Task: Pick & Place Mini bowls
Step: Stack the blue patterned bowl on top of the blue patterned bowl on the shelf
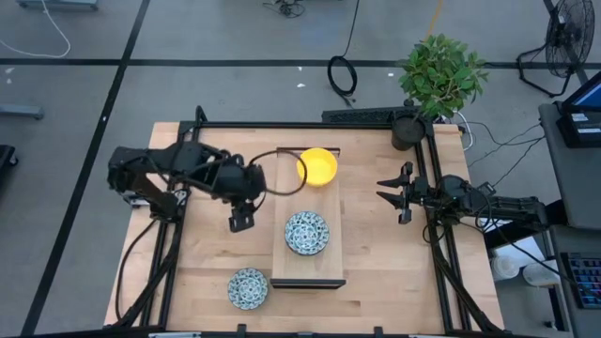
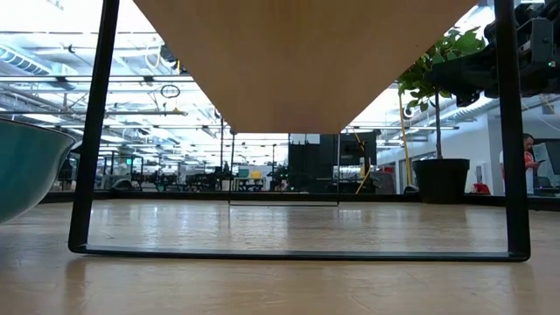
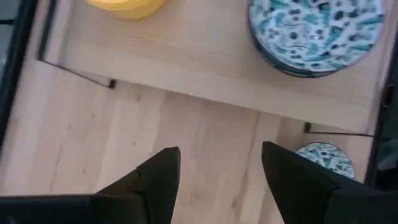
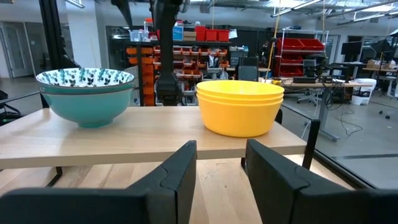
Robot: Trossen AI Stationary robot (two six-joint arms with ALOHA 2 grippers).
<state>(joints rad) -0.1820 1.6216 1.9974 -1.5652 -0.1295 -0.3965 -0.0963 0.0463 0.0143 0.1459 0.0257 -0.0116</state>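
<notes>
Mini bowls — yellow stack and patterned stack — sit on the tray, both grippers' jaws parted, empty.

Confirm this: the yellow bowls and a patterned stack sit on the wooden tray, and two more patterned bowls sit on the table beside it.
Wrong count: only one patterned bowl sits on the table beside the wooden tray, per the high view. The yellow bowls and patterned stack are on the tray.

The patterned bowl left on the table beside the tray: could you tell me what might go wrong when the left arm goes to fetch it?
The left claw is open and empty beside the tray; swinging toward the loose patterned bowl it may clip the tray's edge. Stacking it could nudge the patterned stack already on the tray, or the yellow stack.
</notes>
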